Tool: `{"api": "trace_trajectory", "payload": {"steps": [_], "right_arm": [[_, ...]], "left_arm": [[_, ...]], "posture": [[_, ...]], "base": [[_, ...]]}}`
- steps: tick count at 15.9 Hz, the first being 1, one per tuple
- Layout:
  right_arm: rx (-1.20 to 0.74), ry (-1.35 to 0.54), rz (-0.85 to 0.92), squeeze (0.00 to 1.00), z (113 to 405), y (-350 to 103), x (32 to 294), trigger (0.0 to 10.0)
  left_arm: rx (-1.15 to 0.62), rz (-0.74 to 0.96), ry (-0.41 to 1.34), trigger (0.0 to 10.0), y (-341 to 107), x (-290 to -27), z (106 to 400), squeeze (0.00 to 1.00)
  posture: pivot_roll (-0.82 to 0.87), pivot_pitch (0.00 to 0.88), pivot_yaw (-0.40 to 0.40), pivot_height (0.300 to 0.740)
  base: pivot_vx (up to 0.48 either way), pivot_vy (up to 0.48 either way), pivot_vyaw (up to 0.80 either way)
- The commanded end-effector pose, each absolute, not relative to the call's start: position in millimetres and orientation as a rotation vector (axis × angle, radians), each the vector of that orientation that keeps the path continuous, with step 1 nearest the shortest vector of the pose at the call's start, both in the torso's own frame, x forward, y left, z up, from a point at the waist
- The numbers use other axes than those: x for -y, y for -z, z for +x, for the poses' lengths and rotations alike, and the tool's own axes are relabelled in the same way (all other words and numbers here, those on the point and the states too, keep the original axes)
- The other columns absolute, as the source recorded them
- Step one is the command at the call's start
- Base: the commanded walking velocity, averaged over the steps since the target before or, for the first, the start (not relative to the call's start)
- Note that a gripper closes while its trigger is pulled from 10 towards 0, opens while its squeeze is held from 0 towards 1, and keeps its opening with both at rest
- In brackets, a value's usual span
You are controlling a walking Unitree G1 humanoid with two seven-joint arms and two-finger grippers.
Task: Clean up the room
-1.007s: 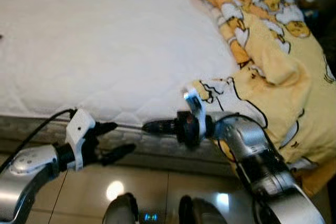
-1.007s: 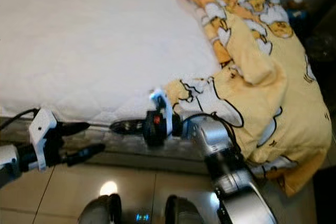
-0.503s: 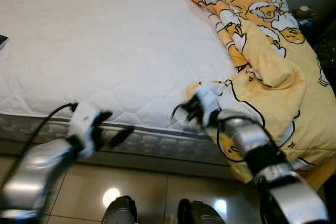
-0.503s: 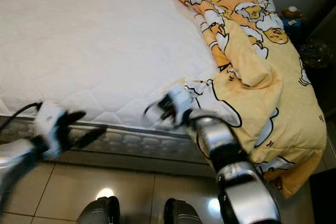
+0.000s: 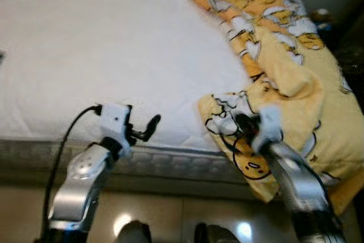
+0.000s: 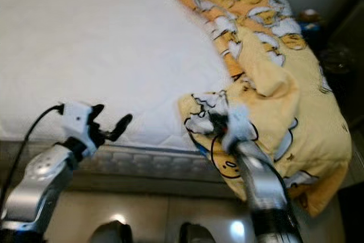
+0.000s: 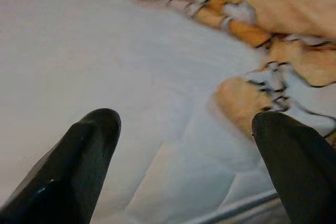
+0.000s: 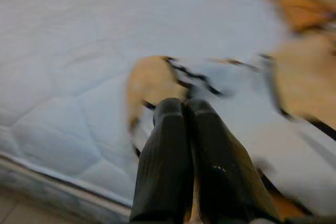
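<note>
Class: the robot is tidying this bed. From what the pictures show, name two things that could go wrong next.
1. The right gripper is shut at the blanket corner; whether it holds cloth is unclear, so a pull may slip off.
2. Much of the blanket hangs over the mattress edge; its weight could drag it to the floor.
3. The left gripper is open and apart from the blanket, so one gripper may pull it crooked.
</note>
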State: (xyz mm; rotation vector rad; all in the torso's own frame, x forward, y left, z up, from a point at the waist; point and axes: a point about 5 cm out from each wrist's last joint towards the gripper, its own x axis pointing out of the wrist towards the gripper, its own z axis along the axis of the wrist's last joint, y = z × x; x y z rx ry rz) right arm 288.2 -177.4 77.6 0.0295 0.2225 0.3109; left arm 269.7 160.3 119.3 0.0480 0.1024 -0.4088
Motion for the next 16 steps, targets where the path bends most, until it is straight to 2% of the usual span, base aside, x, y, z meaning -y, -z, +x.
{"api": "trace_trajectory", "payload": {"steps": [1, 3, 8, 9, 16], "right_arm": [[-0.205, -0.28, 0.016, 0.0, 284, -83, 182, 10.0], [-0.217, -0.206, 0.027, 0.0, 267, -82, 192, 10.0], [-0.229, -0.142, 0.028, 0.0, 253, -85, 200, 10.0], [-0.215, -0.155, 0.019, 0.0, 253, -87, 197, 10.0], [-0.2, -0.238, -0.065, 0.0, 265, -95, 185, 10.0]], "left_arm": [[-0.102, 0.08, 0.415, 10.0, -118, -159, 273, 0.0], [-0.083, 0.083, 0.413, 10.0, -120, -156, 283, 0.0], [-0.07, 0.092, 0.44, 10.0, -120, -146, 291, 0.0], [-0.065, 0.136, 0.415, 10.0, -118, -146, 289, 0.0], [-0.064, 0.076, 0.296, 10.0, -112, -145, 280, 0.0]], "posture": [[-0.03, 0.05, -0.01, 0.74], [-0.05, 0.037, 0.016, 0.74], [-0.08, 0.03, 0.025, 0.74], [-0.08, 0.027, 0.022, 0.74], [-0.06, 0.017, -0.031, 0.74]], "base": [[0.0, 0.48, -0.8], [0.0, 0.48, -0.8], [0.0, 0.48, -0.8], [0.0, 0.0, -0.8], [0.0, -0.48, 0.0]]}}
